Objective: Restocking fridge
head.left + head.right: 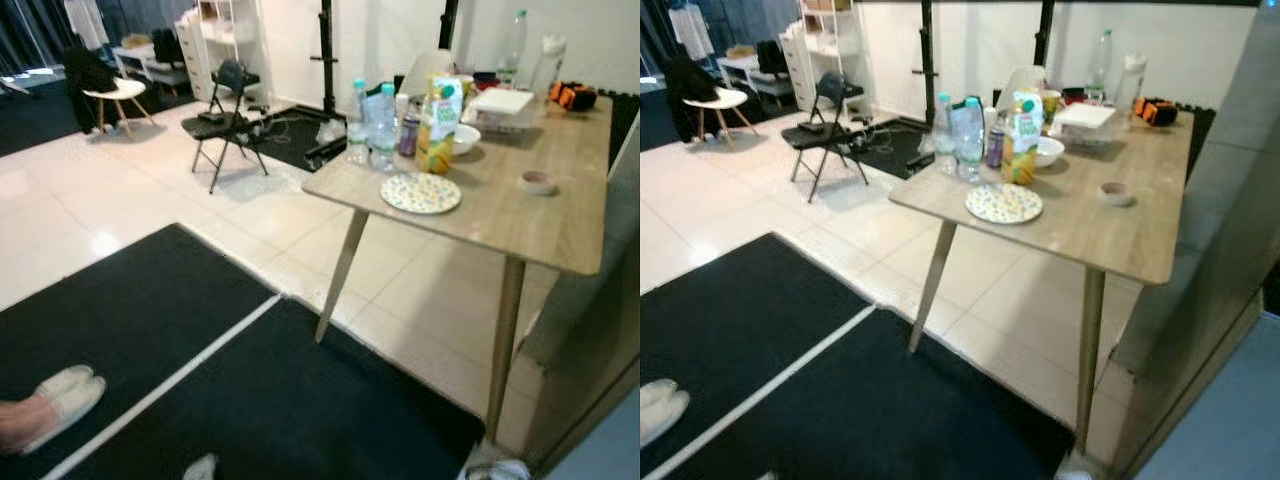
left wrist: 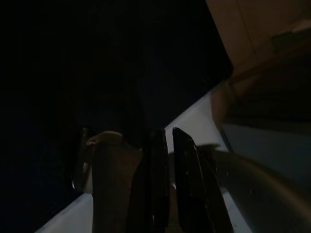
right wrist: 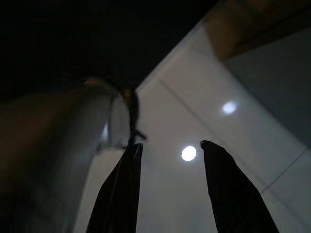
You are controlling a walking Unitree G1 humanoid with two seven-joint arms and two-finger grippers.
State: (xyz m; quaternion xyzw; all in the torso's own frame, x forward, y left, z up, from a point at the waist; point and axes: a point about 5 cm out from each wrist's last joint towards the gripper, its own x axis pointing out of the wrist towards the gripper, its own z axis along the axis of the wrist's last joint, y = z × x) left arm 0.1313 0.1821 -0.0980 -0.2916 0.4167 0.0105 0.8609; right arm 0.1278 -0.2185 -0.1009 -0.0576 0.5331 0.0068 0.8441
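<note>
Wooden table (image 1: 560, 215) with four clear water bottles (image 1: 372, 125), one juice carton (image 1: 438, 125), one purple can (image 1: 408, 135), one white bowl (image 1: 462, 138) and one patterned plate (image 1: 421, 192) near the front edge. Left gripper (image 2: 167, 160) nearly closed, empty. Right gripper (image 3: 170, 189) spread wide, empty.

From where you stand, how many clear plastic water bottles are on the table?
4: two bottles stand side by side at the table's near left corner, behind the patterned plate; two taller bottles stand at the far edge. The carton may hide more.
</note>
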